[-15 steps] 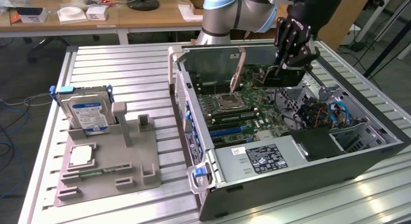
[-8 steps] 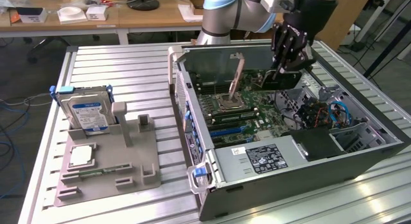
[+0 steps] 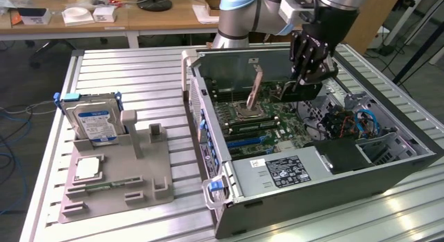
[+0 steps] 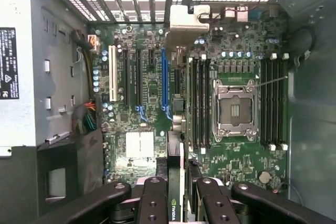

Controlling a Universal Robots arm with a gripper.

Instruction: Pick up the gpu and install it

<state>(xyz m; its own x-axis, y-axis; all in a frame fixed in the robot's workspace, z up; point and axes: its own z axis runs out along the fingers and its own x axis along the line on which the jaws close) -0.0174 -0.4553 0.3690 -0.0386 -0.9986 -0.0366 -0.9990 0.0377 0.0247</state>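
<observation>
The gripper (image 4: 179,199) clamps the gpu (image 4: 174,209) between its black fingers (image 4: 152,200). The card is seen edge-on, running toward the gripper's twelve o'clock, where its silver bracket (image 4: 186,24) ends near the case's rear wall. Under it lies the green motherboard (image 4: 139,174). A long blue slot (image 4: 164,77) runs at twelve o'clock, just beside the card's edge — contact cannot be told. A white slot (image 4: 112,80) sits at ten o'clock. The processor socket (image 4: 234,109) lies at one o'clock, between rows of memory slots (image 4: 198,103).
</observation>
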